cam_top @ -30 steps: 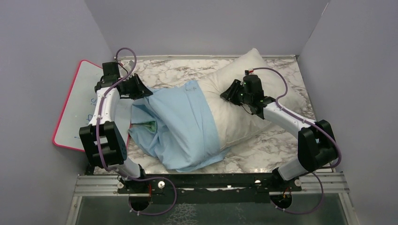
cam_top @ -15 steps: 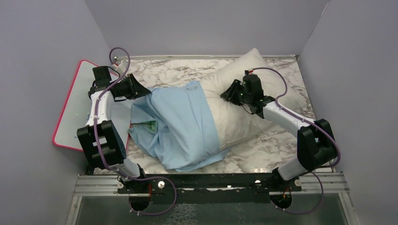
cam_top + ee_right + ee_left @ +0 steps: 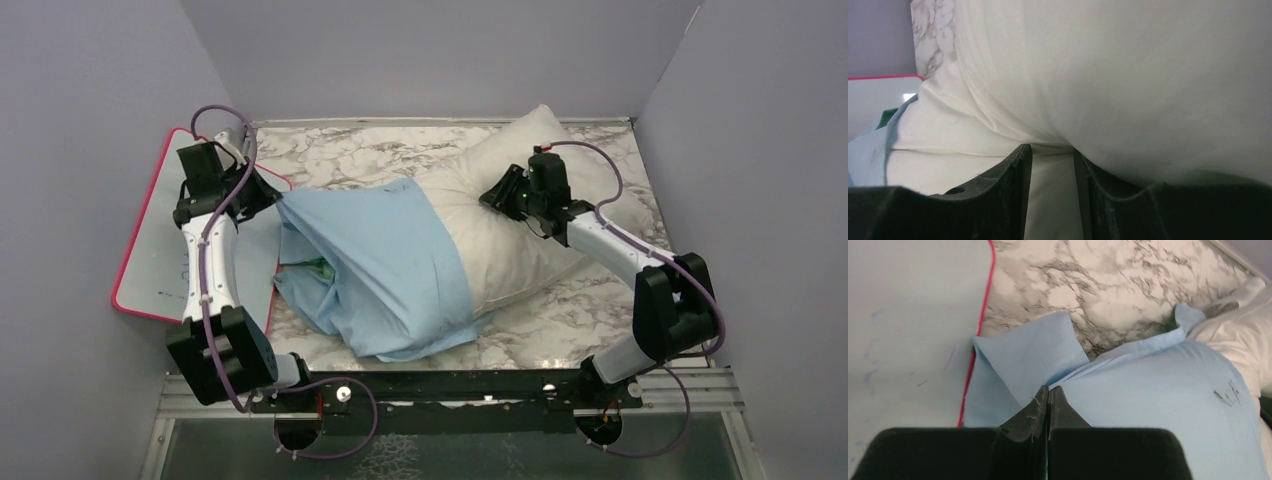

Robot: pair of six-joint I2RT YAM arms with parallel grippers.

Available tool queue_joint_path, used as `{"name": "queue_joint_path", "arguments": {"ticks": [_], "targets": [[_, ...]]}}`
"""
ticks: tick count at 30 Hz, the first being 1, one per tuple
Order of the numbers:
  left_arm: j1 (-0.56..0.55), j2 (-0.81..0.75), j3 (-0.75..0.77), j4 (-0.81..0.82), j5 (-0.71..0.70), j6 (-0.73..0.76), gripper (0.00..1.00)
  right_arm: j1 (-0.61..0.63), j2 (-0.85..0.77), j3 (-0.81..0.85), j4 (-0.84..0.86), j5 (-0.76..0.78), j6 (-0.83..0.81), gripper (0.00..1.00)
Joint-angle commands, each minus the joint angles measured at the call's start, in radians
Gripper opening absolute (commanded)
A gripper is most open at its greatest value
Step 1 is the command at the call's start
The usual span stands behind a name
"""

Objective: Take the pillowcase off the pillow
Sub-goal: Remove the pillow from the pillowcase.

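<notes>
Even, soft overhead light; faint shadows; wrist-view foregrounds blurred.

The light-blue pillowcase (image 3: 390, 262) sheathes the near-left half of the plump off-white pillow (image 3: 505, 255), lying diagonally.

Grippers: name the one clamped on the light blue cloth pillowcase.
The left gripper, shut on a fold of the pillowcase; the right gripper pinches the plump off-white pillow instead.

Findings: the pillowcase (image 3: 385, 270) is thin, matt, light-blue cloth, creased. The pillow (image 3: 520, 235) is off-white cloth, softly folded and slightly dingy. The bench (image 3: 340, 150) is smooth, marble-patterned, grey veins on white. The whiteboard (image 3: 150, 245) is smooth white panel, pink-rimmed. The left hand (image 3: 1048, 392) is matt black plastic.
</notes>
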Motion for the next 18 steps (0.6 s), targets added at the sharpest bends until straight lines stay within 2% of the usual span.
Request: {"name": "queue_joint_path", "arguments": {"ticks": [1, 9, 16, 18], "targets": [[0.091, -0.121, 0.018, 0.002, -0.333, -0.075, 0.0, -0.11, 0.066, -0.084, -0.399, 0.236, -0.062, 0.44], [0.095, -0.189, -0.042, -0.017, -0.254, -0.081, 0.0, -0.109, 0.066, -0.069, -0.415, 0.245, -0.054, 0.44], [0.095, -0.279, -0.046, -0.051, -0.434, -0.103, 0.0, -0.111, 0.017, -0.051, -0.438, 0.256, -0.053, 0.44], [0.094, -0.302, -0.039, -0.053, -0.449, -0.113, 0.0, -0.111, 0.007, -0.045, -0.442, 0.246, -0.056, 0.44]]}}
